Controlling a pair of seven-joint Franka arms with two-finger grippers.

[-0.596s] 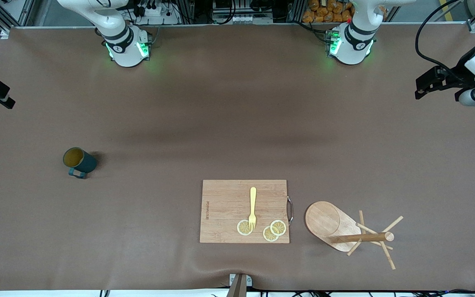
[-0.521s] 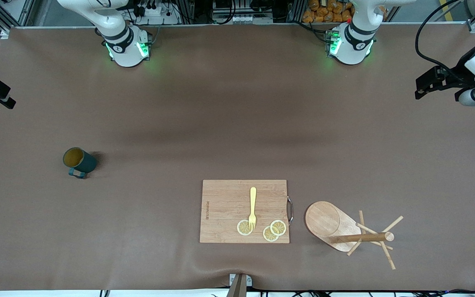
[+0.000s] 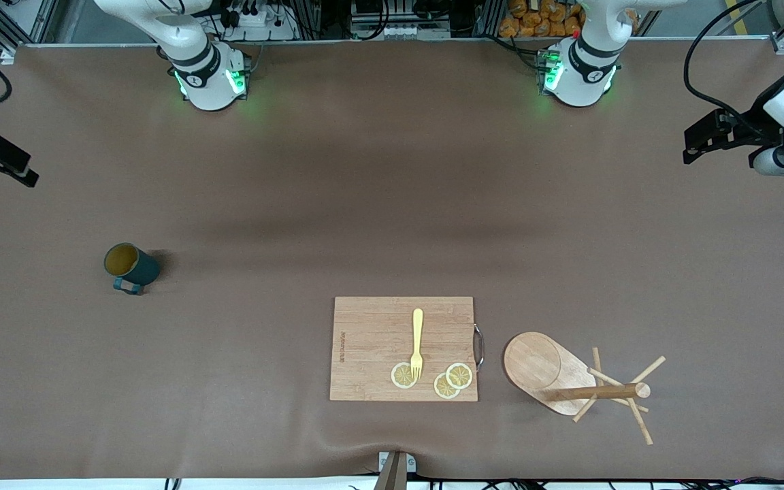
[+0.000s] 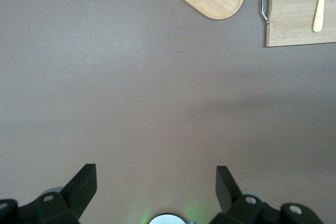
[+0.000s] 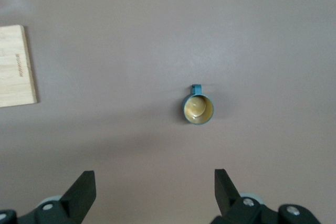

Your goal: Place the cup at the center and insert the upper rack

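Front view is showing the cup (image 3: 131, 267) sitting upright on the table (image 3: 365, 190) toward the right arm's end, handle pointing at the front camera, nothing touching it. Upper rack (image 3: 572, 378) is standing nearer the front camera toward the left arm's end, just beside the cutting board (image 3: 371, 340) carrying a fork (image 3: 417, 344) and lemon slices (image 3: 433, 378). Right tool (image 5: 152, 182) is hanging high over the table with jaws spread wide and empty, cup well apart below. Left tool (image 4: 155, 182) is hanging wide open and empty too, waiting. Judging the step: right arm is reaching for the cup; best centring over the rim, clearing the handle, dropping straight before squeezing.
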